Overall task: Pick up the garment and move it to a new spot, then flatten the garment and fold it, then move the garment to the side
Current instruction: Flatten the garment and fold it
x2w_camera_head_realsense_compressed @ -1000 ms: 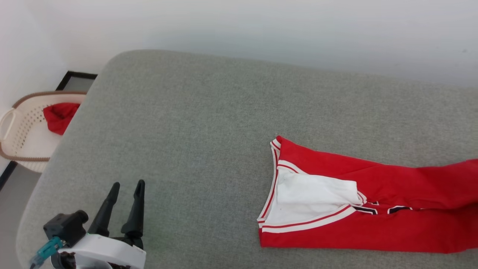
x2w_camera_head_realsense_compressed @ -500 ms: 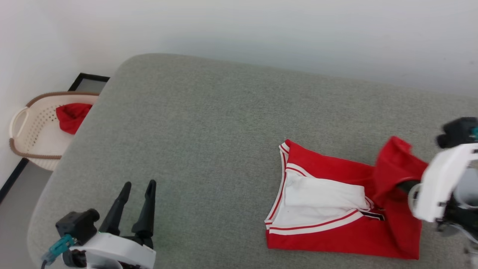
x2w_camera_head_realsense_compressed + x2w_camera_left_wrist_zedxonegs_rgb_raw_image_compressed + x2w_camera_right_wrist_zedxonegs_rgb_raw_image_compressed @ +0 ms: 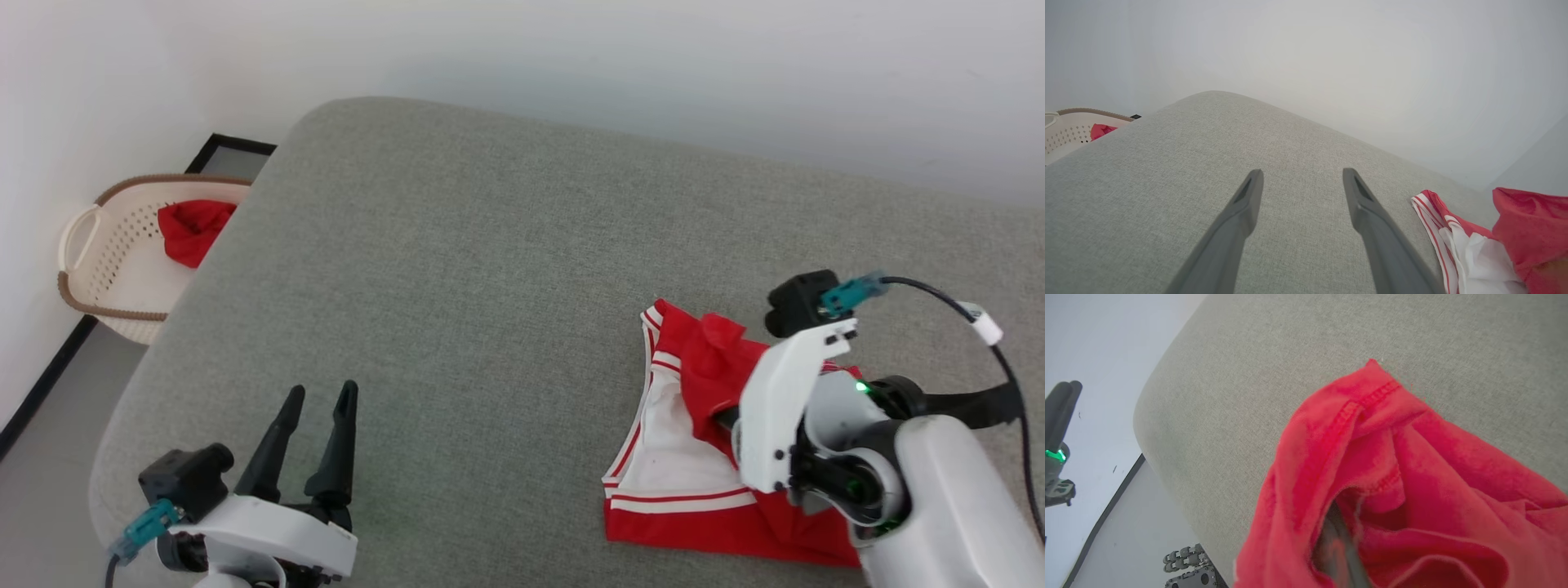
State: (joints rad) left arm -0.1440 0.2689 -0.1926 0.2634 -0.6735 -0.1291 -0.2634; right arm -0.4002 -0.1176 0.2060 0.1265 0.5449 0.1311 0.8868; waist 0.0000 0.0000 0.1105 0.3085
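Observation:
The garment (image 3: 694, 384), a red jersey with a white inner panel and red-and-white striped trim, lies on the grey padded surface (image 3: 490, 245) at the lower right. My right gripper (image 3: 722, 412) is shut on a bunched red edge of it and holds that edge above the white panel. In the right wrist view red cloth (image 3: 1372, 457) wraps the dark fingers (image 3: 1341, 543). My left gripper (image 3: 321, 392) stands open and empty at the lower left, well apart from the garment (image 3: 1457, 241). The left wrist view has its fingers (image 3: 1249, 200) spread over bare grey fabric.
A beige perforated basket (image 3: 102, 261) holding a plain red cloth (image 3: 192, 230) stands on the floor off the surface's left edge, against the white wall. The surface's rounded left edge (image 3: 163, 327) drops to grey floor. Bare grey fabric lies between the two grippers.
The head camera has shifted. My right gripper came in from the right, carrying the garment's red end leftward over the rest of the shirt. The left gripper stays open and still.

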